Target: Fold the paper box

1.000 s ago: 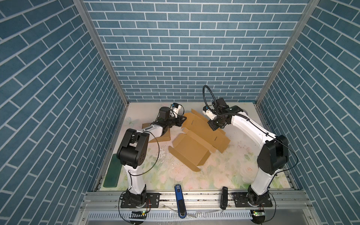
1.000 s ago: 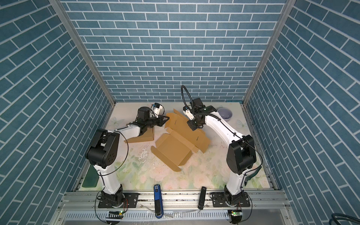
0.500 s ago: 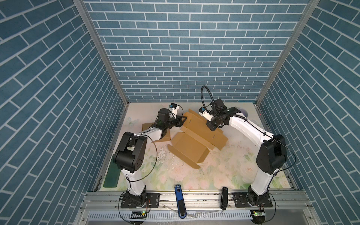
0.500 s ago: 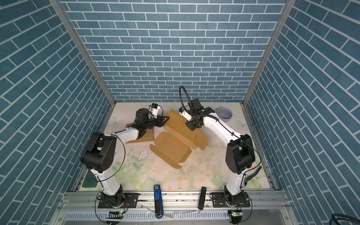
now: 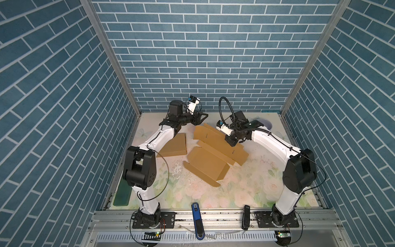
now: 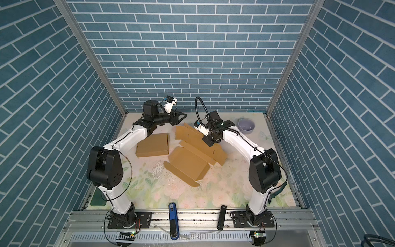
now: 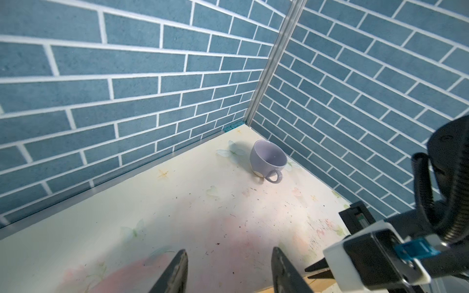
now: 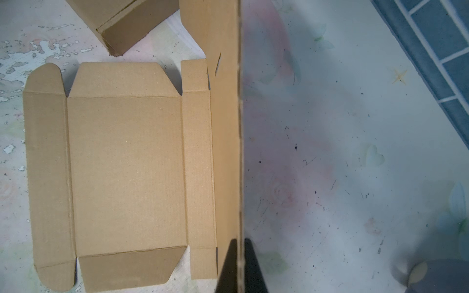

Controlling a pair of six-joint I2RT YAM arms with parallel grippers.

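Observation:
The paper box (image 5: 205, 164) (image 6: 188, 164) lies mostly flat and unfolded mid-table, brown cardboard with flaps spread out. One long panel (image 8: 225, 152) on its far side stands raised. My right gripper (image 5: 232, 143) (image 6: 208, 142) (image 8: 240, 240) is shut on that panel's edge, one finger on each face. By the box's far corner my left gripper (image 5: 205, 116) (image 6: 183, 116) (image 7: 229, 250) hangs open above the table, apart from the cardboard, with nothing between its fingers.
A folded brown box (image 5: 174, 146) (image 6: 152, 145) (image 8: 121, 22) sits left of the flat one, beside the left arm. A lilac mug (image 6: 246, 126) (image 7: 267, 159) stands in the back right corner. A green pad (image 5: 123, 193) lies at the front left edge.
My left gripper has opened, let go of the cardboard and drawn back from the box's far corner. The right gripper has stayed shut on the raised panel, which shifted slightly left.

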